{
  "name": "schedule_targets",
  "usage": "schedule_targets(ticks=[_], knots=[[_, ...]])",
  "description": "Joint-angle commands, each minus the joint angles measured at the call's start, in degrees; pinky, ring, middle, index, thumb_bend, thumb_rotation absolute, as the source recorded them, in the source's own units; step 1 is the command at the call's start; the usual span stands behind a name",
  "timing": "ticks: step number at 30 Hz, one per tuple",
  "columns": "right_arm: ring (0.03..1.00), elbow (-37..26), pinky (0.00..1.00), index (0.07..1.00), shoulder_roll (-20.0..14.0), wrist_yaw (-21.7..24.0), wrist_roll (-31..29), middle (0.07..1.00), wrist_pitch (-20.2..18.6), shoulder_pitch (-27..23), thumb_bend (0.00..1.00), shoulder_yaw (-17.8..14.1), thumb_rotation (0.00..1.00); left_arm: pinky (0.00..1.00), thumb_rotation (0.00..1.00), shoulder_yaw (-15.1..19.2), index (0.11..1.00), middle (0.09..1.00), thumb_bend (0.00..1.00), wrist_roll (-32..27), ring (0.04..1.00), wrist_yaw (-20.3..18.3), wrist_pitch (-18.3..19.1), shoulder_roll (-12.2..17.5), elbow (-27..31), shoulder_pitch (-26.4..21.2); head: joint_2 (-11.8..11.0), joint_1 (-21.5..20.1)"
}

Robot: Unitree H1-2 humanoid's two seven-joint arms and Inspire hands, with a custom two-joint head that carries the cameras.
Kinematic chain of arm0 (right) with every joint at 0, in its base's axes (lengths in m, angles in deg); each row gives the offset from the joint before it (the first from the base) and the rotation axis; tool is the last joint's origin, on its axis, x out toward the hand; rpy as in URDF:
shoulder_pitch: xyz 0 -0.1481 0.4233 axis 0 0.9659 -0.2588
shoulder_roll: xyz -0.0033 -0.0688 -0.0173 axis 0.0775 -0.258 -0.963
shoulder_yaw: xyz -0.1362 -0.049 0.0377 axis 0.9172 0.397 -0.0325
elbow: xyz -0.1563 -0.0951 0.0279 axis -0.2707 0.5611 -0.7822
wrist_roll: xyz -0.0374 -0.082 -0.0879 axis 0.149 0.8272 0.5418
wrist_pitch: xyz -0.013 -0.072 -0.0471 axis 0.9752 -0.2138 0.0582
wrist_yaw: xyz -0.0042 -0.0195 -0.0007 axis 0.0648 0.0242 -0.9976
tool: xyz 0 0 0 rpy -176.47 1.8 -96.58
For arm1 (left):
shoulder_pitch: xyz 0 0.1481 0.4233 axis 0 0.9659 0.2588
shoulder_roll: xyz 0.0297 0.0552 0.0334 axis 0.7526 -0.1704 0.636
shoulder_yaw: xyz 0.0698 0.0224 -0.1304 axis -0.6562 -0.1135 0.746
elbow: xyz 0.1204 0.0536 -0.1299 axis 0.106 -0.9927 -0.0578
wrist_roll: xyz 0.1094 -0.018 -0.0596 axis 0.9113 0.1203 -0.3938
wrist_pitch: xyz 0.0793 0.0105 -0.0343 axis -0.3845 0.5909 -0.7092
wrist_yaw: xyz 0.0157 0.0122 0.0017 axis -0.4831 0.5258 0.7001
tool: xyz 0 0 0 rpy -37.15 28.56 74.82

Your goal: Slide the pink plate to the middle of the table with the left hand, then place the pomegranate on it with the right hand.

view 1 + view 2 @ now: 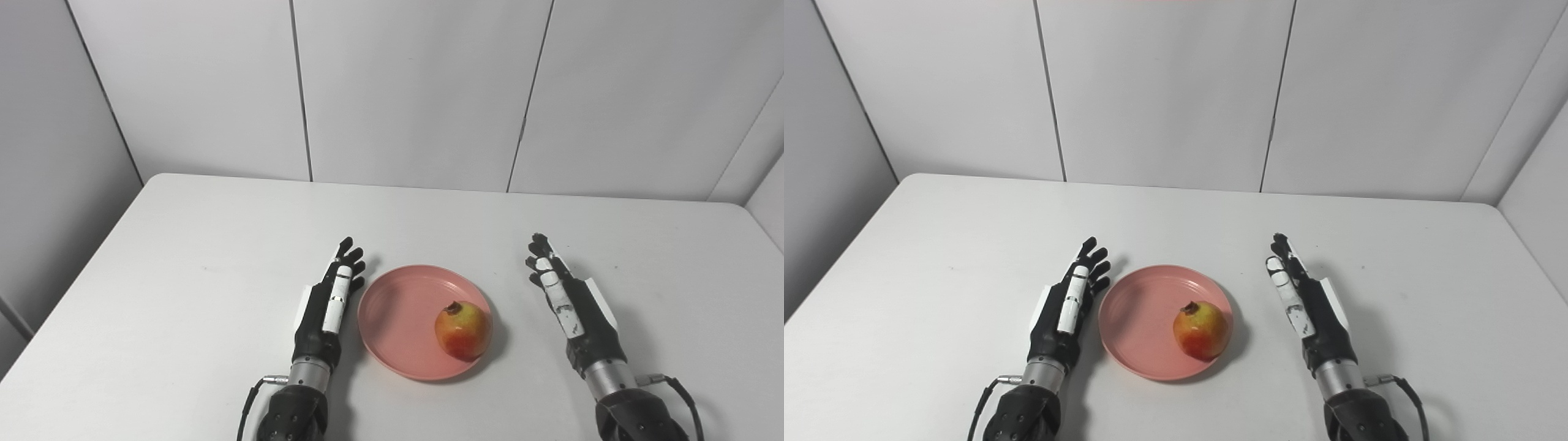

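Pomegranate (463, 330) resting on the right side of the pink plate (392, 312) at the near middle of the table (184, 245), flanked by left hand (327, 303) and right hand (566, 300), both released and empty, task seemingly complete.

Bright, even light from overhead; soft shadows fall to the right of the pomegranate (463, 331) and plate (398, 318). Sharp focus, no glare.
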Motion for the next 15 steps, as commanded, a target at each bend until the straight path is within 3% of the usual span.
schedule_targets(ticks=[1,15], knots=[[0.949,-0.4,0.93,0.971,-0.7,0.7,-1.7,0.970,2.1,-0.8,0.44,0.2,1.00,0.92,1.00,-0.4,0.943,0.943,0.38,-0.2,0.930,-0.4,0.2,0.2,1.3,0.2,0.0,0.2],[0.986,0.6,0.97,0.999,-1.2,2.2,-7.1,1.000,3.4,0.1,0.37,1.6,1.00,0.94,1.00,-0.4,0.956,0.955,0.36,0.0,0.942,-0.7,1.3,0.7,1.9,0.7,-0.1,0.4]])
